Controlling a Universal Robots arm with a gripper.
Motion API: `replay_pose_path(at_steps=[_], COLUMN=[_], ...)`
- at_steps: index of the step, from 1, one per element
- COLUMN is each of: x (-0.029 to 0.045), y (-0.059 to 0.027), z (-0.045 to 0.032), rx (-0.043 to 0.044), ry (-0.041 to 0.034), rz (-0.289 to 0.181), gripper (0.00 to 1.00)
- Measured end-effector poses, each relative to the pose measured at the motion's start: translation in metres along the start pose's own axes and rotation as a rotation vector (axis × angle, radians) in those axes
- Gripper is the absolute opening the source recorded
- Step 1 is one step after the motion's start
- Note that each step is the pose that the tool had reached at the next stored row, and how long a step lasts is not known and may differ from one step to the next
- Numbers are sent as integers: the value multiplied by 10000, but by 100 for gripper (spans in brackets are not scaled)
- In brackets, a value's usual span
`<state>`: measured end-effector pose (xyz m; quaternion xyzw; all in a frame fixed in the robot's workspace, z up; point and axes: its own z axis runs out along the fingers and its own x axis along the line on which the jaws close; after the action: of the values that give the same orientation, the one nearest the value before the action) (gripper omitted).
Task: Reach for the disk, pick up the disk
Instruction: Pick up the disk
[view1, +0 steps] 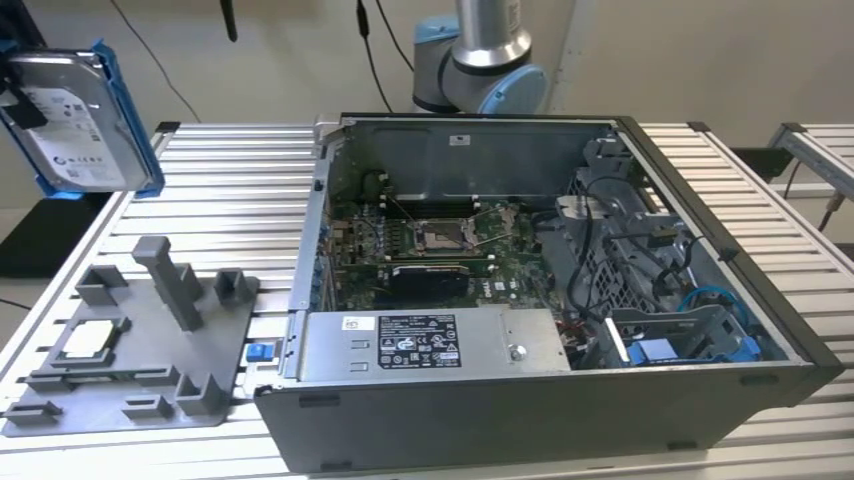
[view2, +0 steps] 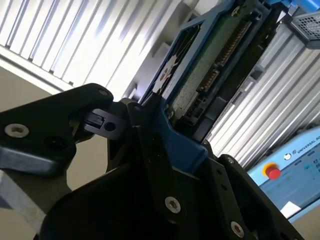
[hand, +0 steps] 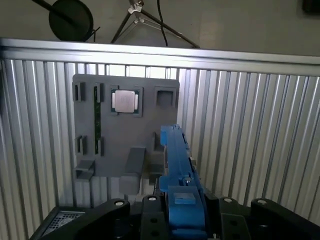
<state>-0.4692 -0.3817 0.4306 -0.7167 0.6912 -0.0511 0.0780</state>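
A: "What is the end effector (hand: 184, 202) doing?"

B: "It is clenched on the disk (hand: 176, 150). It pinches the blue caddy edge-on, so the drive stands upright between the jaws."

A: "Where is the disk?"

B: "Aloft, clear of the surface (view1: 227, 190), near the grey fixture (view1: 134, 350) holding a square chip (hand: 125, 101). It is well apart from the open computer case (view1: 534, 300). It looks picked up."

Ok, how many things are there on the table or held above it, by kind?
disk, held by the tool: 1
open computer case: 1
grey fixture plate: 1
square silver chip, on the plate: 1
green memory stick, on the plate: 1
Total: 5
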Motion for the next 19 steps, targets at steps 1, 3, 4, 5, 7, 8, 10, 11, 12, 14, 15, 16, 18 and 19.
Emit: replay_pose_path(at_steps=[1,3,4,5,7,8,10,11,12,14,15,16,18,19], x=[-2,-5,-7,-9,-12,-13,-16,-18,-20,-23,-24,-25,-27,-28], y=[-6,-20,-28,-36,-49,-57,-72,-80,-88,-101,-107,-112,-123,-127], z=[-45,-135,-181,-228,-313,-361,-448,-494,-540,-624,-660,-691,-754,-777], rx=[4,9,11,13,16,19,19,22,23,25,26,28,30,29], ry=[0,1,2,2,2,2,2,2,2,2,2,2,1,3], rz=[0,0,-1,-1,-1,-1,-1,-1,-1,-1,-1,-1,-1,-1], gripper=[0,0,0,0,0,0,0,0,0,0,0,0,0,0])
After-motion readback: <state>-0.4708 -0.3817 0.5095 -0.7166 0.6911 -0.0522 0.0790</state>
